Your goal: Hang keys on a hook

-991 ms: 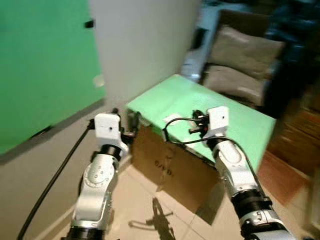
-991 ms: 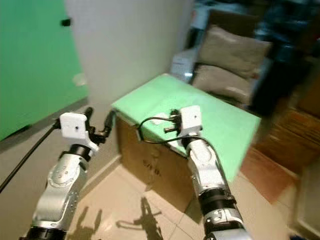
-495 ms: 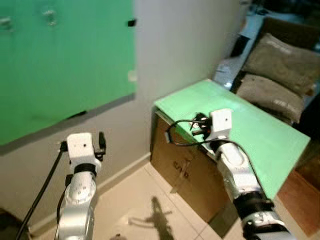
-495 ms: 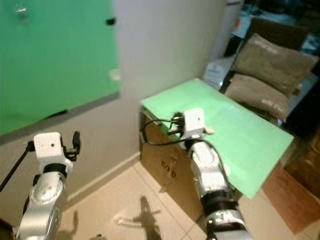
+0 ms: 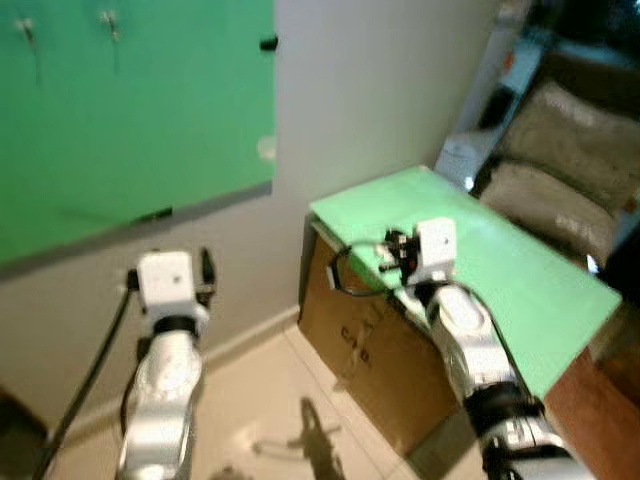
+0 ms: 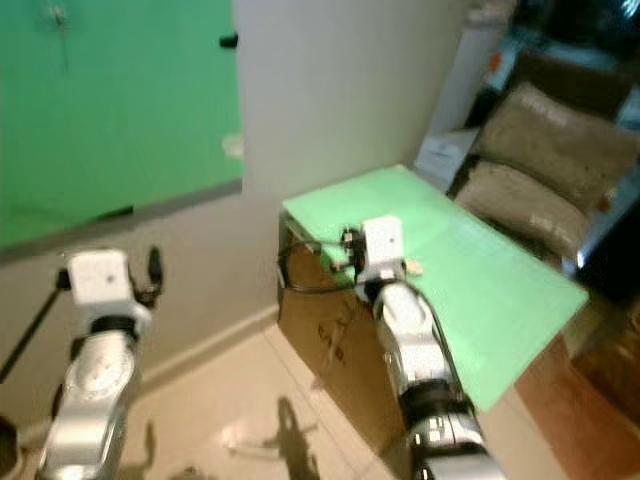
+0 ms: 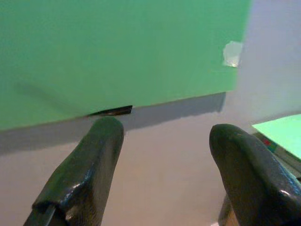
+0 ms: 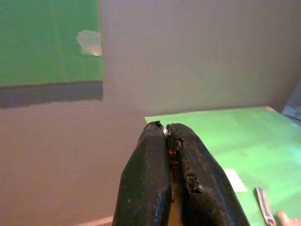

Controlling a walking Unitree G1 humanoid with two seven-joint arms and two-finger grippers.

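R hand [image 8: 168, 141] clamped tight on a thin metal key ring; L hand [image 7: 164, 155] wide open, empty. Hooks [image 5: 108, 20] sit high on green wall panel [image 5: 120, 120], so raise R arm & approach square.

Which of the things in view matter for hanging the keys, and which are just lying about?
For the job:
thin metal ring, pinched in the shut right gripper
small metal hooks on the green wall board
open left gripper, holding nothing

Lying about:
green-topped cardboard box
brown cushions
white tape patch on the board
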